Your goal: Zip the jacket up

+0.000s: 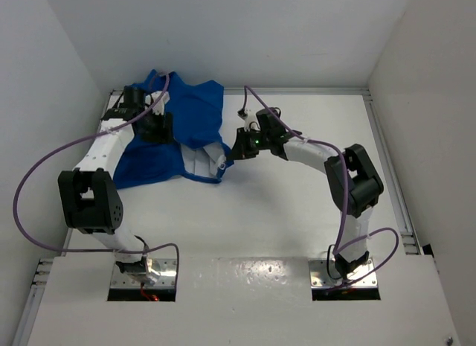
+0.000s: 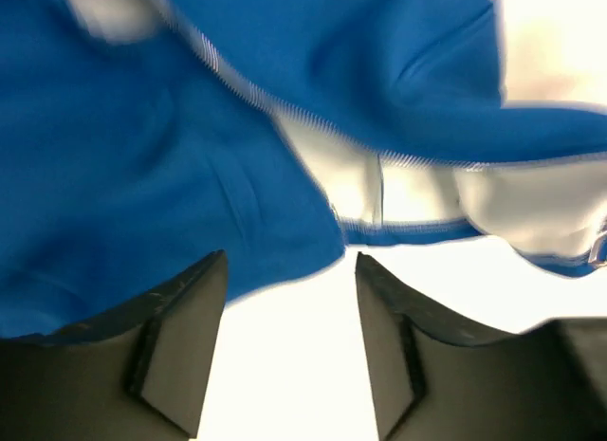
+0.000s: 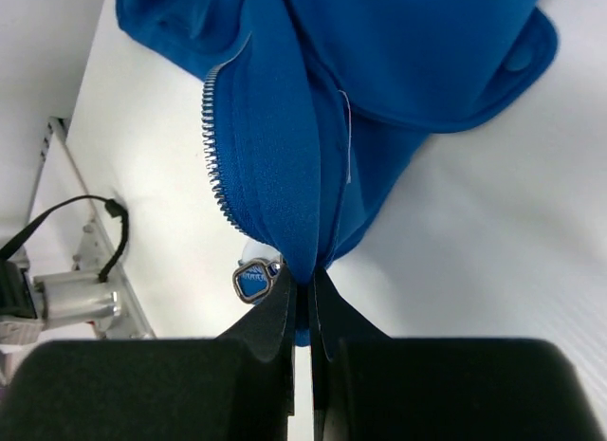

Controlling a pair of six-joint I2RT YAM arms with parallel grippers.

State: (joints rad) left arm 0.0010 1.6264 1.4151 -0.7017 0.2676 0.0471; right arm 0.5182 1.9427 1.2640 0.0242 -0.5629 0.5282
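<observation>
Jacket (image 1: 186, 126) position: the royal-blue garment lay crumpled on the white tabletop (image 1: 297, 212), toward the far left. A strip of pale lining (image 1: 204, 161) was exposed at its near right corner.

Left arm: the left fingers (image 1: 156, 128) were positioned above the left half of the jacket. In the left wrist view, these fingers were spread apart. Bare tabletop showed in the gap and nothing lay between them. The blue fabric filled the upper part of that view, with its edge close to the fingertips. Contact between fingertips and fabric could not be confirmed. A thin pale zipper line (image 2: 237, 81) crossed the fabric diagonally, and the lining appeared folded outward on the right.

Right arm: the right fingers (image 1: 238, 147) were located at the near right corner of the jacket. In the right wrist view, they were pressed together, pinching a fold of blue fabric at the front edge. One row of zipper teeth (image 3: 213, 166) ran along the open edge of that fold, to the left of the pinch point, and was not meshed with a second row. The silver zipper pull (image 3: 251, 281) sat just beside the fingertips, at the lower end of the teeth. Whether it touched the fingers could not be determined. A black cable (image 3: 85, 223) ran beside the tabletop edge at the left of that view.
</observation>
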